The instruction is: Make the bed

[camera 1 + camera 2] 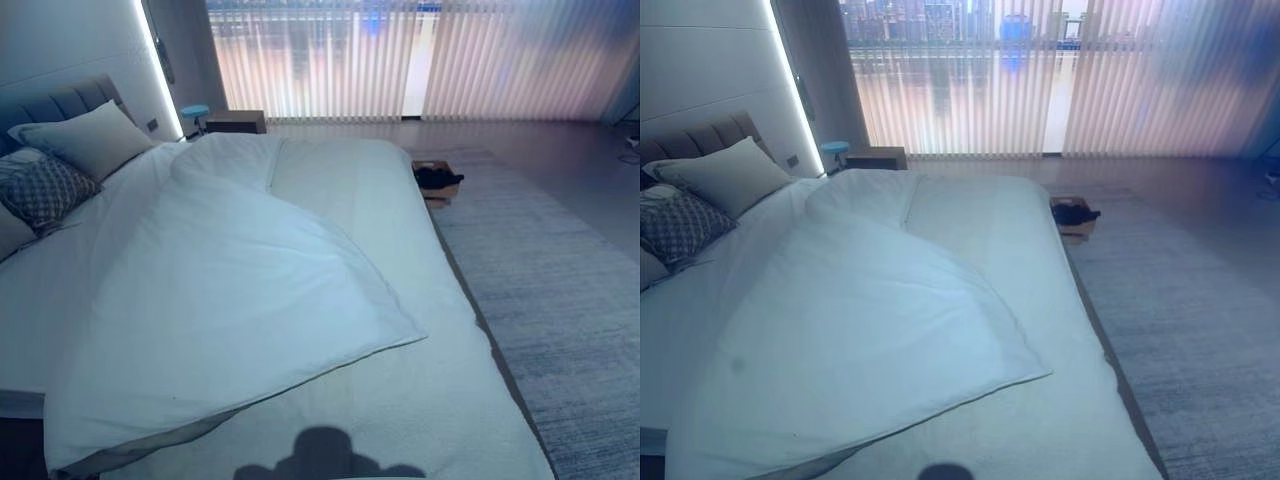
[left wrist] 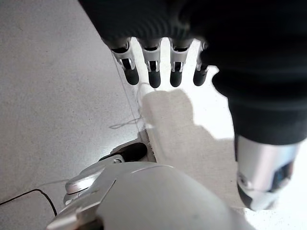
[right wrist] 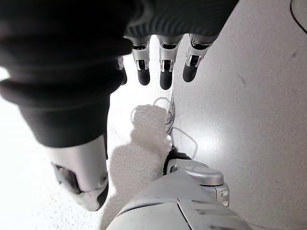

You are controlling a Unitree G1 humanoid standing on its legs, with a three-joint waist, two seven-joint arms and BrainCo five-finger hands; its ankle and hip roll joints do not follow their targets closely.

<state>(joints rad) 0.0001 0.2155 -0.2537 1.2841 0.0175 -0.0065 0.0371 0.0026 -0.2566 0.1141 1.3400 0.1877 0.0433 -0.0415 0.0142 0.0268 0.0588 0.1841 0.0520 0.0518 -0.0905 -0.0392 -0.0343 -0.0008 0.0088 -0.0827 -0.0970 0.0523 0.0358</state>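
Left hand, right hand: fingers relaxed, holding nothing.

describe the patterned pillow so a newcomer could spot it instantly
Start at the bed and go to its headboard end, on the robot's left. The pillows there include a plain pale pillow nearest the headboard and, leaning just in front of it, the patterned pillow. It is the darkest one, grey with a fine diamond lattice.

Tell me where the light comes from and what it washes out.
Eye views: backlight through the blinds, a lit strip by the headboard, the duvet fairly bright. Wrist views: bright patches beside the left hand and right hand lose detail.
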